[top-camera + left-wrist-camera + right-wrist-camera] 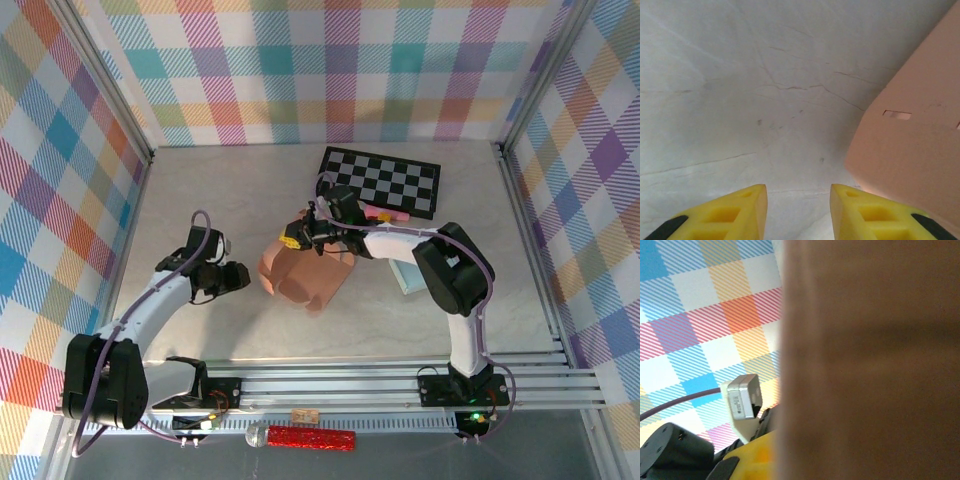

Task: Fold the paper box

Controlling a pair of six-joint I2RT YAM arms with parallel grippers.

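The paper box (303, 275) is a pinkish-tan cardboard shape lying partly folded at the table's middle. My right gripper (302, 238) is at the box's far edge and holds one raised panel. In the right wrist view that panel (870, 360) stands close and blurred, flush against the one yellow finger (749, 459) that shows; the other finger is hidden behind it. My left gripper (238, 277) hovers low over the table just left of the box, open with bare table between its fingers (798, 200). The box's slotted flap (912, 145) lies beside the right finger, not between the fingers.
A black-and-white checkerboard (380, 182) lies at the back right, with a pink item (392, 215) at its near edge. A pale blue-green sheet (406, 277) lies under the right arm. A red glittery bar (310, 438) sits in front of the rails.
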